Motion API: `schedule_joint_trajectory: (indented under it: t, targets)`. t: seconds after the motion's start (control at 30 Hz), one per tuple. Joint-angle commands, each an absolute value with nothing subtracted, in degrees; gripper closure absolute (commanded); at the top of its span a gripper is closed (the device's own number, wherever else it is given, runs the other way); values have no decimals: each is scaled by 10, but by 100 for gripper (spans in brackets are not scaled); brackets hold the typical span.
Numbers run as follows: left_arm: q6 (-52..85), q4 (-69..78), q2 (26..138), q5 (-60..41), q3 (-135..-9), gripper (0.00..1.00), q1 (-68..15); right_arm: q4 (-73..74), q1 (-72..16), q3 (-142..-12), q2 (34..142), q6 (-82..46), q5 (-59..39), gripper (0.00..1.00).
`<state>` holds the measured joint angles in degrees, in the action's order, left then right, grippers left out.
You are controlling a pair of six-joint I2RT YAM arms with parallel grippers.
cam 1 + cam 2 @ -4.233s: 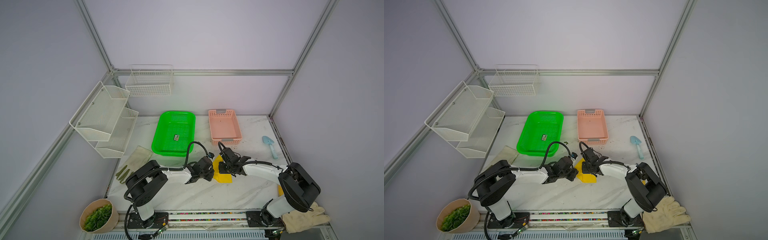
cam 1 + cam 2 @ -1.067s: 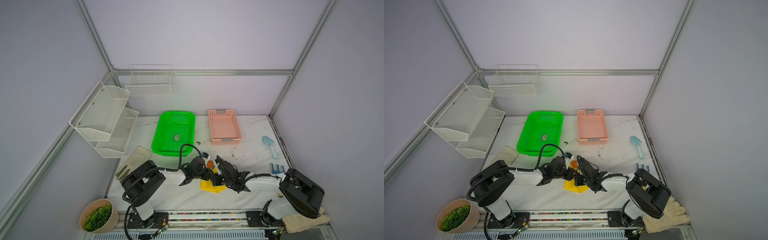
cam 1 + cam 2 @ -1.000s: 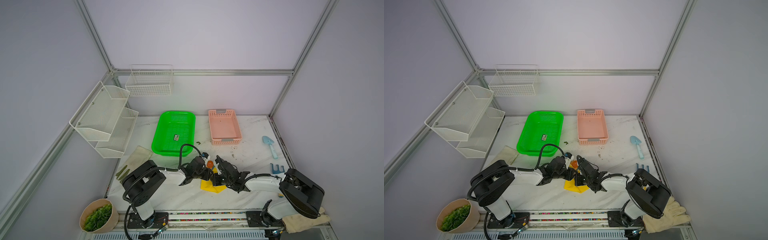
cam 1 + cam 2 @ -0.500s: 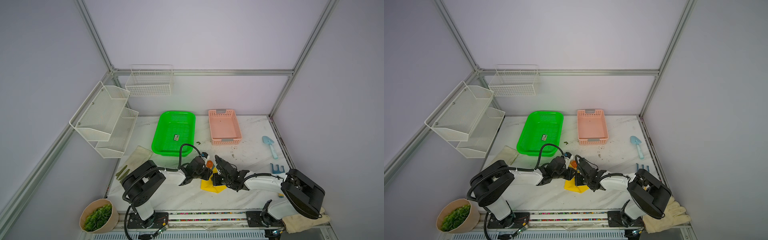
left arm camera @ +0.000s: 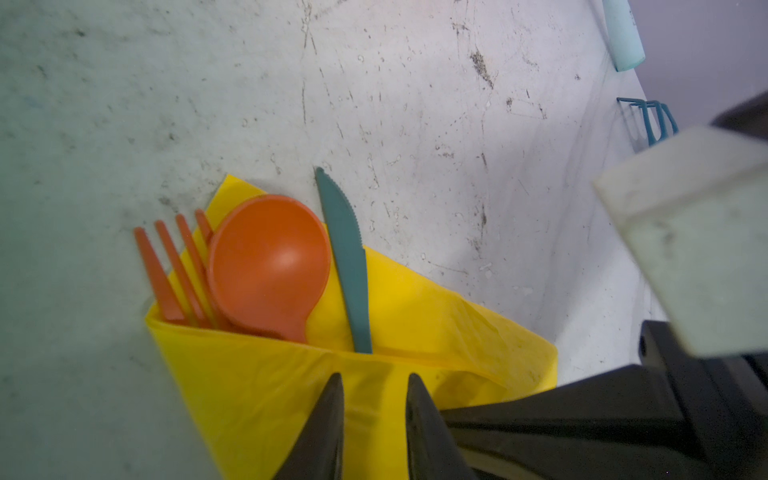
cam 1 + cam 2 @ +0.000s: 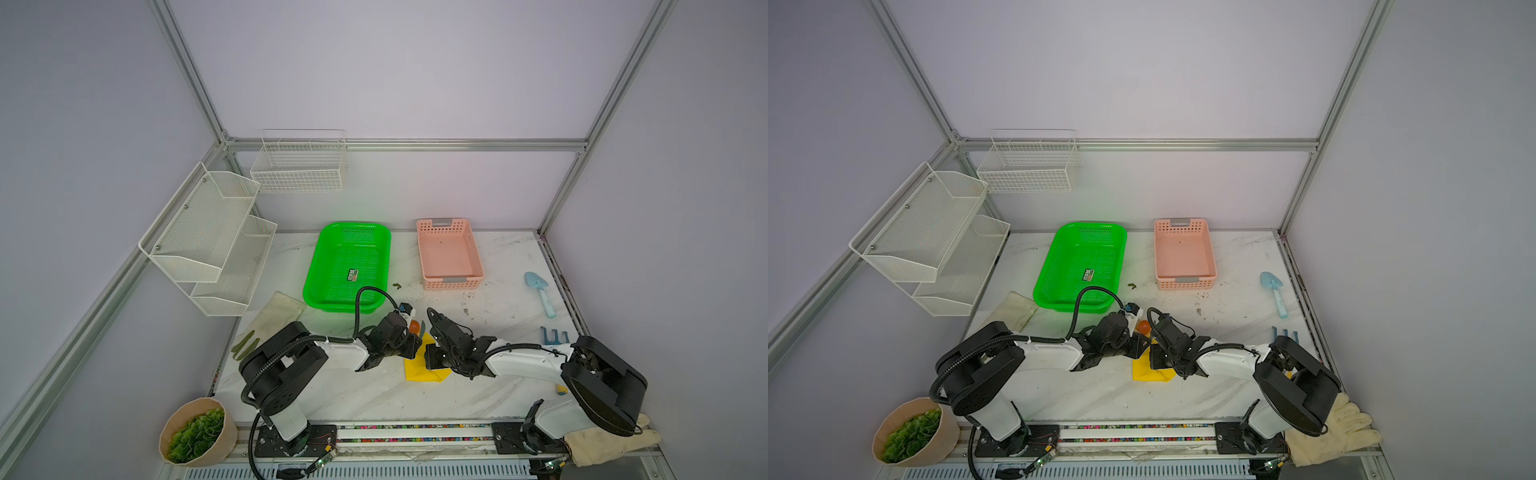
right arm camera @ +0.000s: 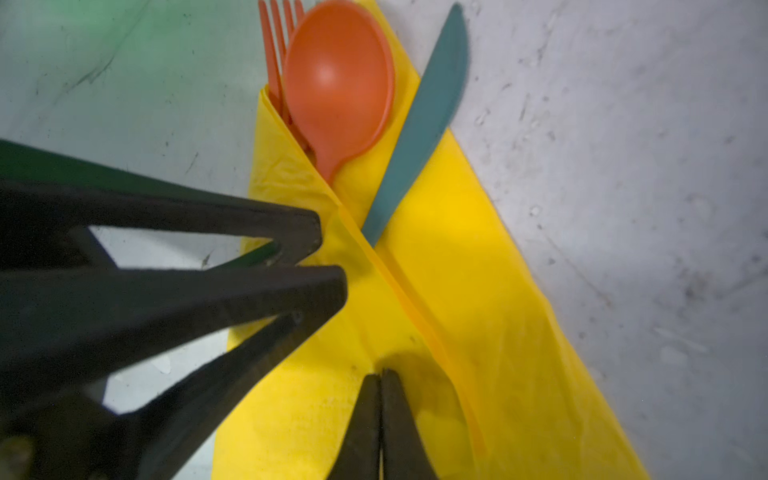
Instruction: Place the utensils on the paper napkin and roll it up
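Right wrist view: right gripper [image 7: 380,378] shut, left gripper [image 7: 330,259] narrowly parted, both on the paper napkin [image 7: 457,291], lower centre in both top views; I judge slow rolling holds utensils [image 7: 338,79] tucked.

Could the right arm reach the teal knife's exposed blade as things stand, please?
Probably yes: the teal knife pokes uncovered from the folded yellow napkin, just ahead of the right tool, which is shut and would need opening first.
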<state>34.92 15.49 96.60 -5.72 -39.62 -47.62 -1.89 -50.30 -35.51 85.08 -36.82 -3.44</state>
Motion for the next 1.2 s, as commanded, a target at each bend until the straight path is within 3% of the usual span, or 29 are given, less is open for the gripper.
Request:
schedule_joint_trajectory:
  t: [0.0, 0.53, 0.73, 0.93, 1.17]
  targets:
    - [352, 124, 957, -28, -369, 73, -466, -92, -503, -348, 862, -368, -6, 92]
    - [348, 80, 788, -39, -369, 71, -466, -58, -502, -339, 884, -362, -24, 93]
    - [319, 70, 804, -5, -360, 70, -467, -53, -502, -336, 881, -362, -28, 93]
    - [280, -18, 872, 71, -445, 49, -478, -48, -503, -325, 867, -364, -30, 93]
    - [254, -33, 919, 116, -530, 50, -484, -37, -503, -317, 864, -366, -38, 93]
